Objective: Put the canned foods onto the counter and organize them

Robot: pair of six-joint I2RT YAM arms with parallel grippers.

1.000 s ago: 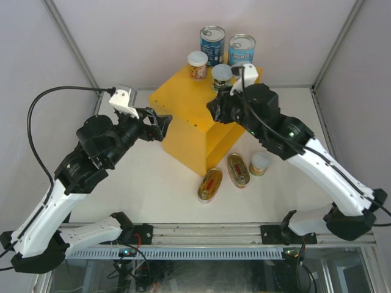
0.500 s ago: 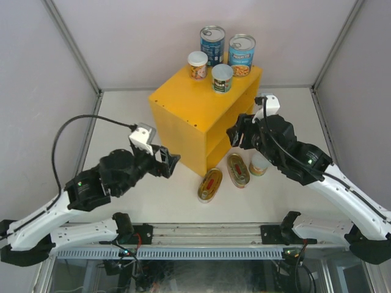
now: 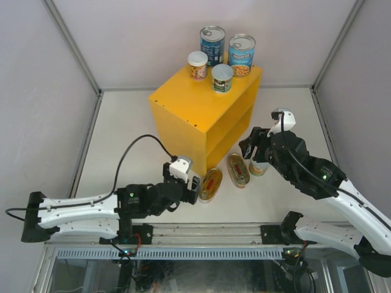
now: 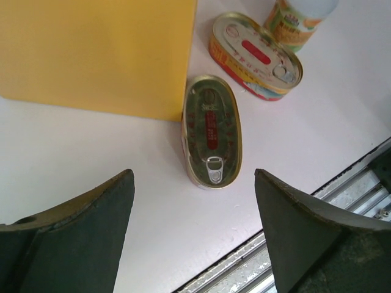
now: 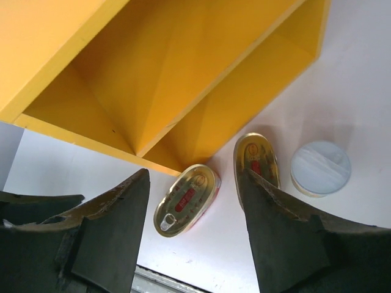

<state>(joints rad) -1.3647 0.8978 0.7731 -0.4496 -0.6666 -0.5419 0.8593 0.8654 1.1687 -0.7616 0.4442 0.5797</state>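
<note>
Left gripper fairly low, right gripper still high, beside the yellow cabinet.
Left arm stretched flat, left fingers open toward an oval tin on the surface; right arm bent down, right fingers open, seemingly above the small can.

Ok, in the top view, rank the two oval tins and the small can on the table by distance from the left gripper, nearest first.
1. Left oval tin, just beside the left gripper.
2. Right oval tin, next over.
3. Small can, farthest right.
</note>
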